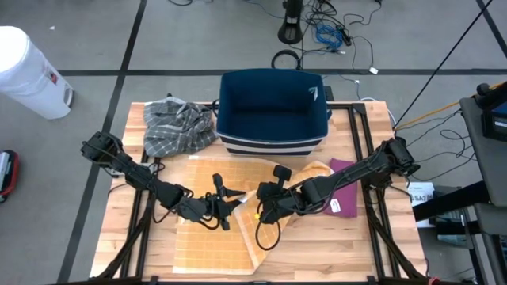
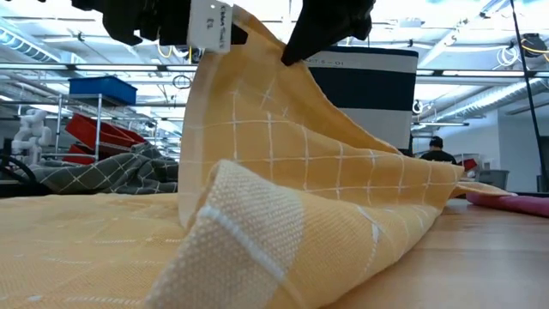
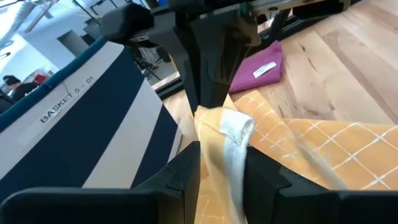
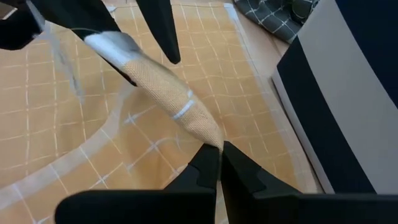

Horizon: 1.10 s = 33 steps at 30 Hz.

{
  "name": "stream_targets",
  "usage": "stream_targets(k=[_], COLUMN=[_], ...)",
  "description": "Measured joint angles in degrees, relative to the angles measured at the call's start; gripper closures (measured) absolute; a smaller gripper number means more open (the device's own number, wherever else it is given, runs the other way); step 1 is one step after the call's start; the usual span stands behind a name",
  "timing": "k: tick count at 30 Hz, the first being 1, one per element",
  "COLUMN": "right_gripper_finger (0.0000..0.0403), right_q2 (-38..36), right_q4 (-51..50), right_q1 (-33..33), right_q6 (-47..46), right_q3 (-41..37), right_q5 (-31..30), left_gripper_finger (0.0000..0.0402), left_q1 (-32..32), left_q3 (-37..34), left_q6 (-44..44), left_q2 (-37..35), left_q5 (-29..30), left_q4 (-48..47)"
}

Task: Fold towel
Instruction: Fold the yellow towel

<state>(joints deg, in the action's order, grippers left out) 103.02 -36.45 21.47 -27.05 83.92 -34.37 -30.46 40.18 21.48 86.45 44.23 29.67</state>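
While only the right gripper pinches the yellow towel (image 1: 230, 229) aloft, the left one's fingertips stand apart at its corner.

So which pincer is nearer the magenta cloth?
Right. The right pincer grips the yellow towel well to the left of the magenta cloth; the left pincer is farther off, across the towel.

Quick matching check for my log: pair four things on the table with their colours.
Things:
1. towel being folded
2. basket
3. crumpled cloth
4. flat cloth beside the right arm

Colours:
A. magenta
B. grey plaid
C. yellow with white grid
D. navy with white stripes

Pairs: 1-C, 2-D, 3-B, 4-A
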Motion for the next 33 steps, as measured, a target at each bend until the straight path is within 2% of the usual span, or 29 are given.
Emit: stream_targets(k=[6, 9, 13, 17, 20, 24, 29, 33], right_gripper_finger=[0.0403, 0.0403, 0.0403, 0.0394, 0.0364, 0.0300, 0.0229, 0.0213], right_q2=[0.0, 0.0, 0.0, 0.0, 0.0, 0.0, 0.0, 0.0], right_q4=[-0.2, -0.5, -2.4, -4.4, -8.8, -16.4, -30.7, -40.0], right_q1=[0.0, 0.0, 0.0, 0.4, 1.6, 3.6, 6.4, 8.1], right_q6=[-0.1, -0.2, -0.8, -0.7, -0.9, -5.0, -15.0, -24.9], right_q3=[0.0, 0.0, 0.0, 0.0, 0.0, 0.0, 0.0, -4.0], right_q5=[0.0, 0.0, 0.0, -0.5, -4.4, -7.8, -7.6, -6.7], left_gripper_finger=[0.0304, 0.0331, 0.0389, 0.0397, 0.0398, 0.0399, 0.0400, 0.0400], left_q1=[0.0, -0.4, -1.5, -1.8, -2.3, -2.8, -2.7, -2.7], left_q3=[0.0, 0.0, 0.0, 0.0, 0.0, 0.0, 0.0, 0.0], left_q6=[0.0, 0.4, 2.6, 3.0, 3.0, 3.0, 2.6, 2.1], left_q2=[0.0, 0.0, 0.0, 0.0, 0.0, 0.0, 0.0, 0.0], left_q5=[0.0, 0.0, -0.1, -0.1, -0.3, -0.2, 0.0, 0.0], left_q4=[0.6, 0.6, 1.1, 1.2, 1.2, 0.9, 0.4, 0.4])
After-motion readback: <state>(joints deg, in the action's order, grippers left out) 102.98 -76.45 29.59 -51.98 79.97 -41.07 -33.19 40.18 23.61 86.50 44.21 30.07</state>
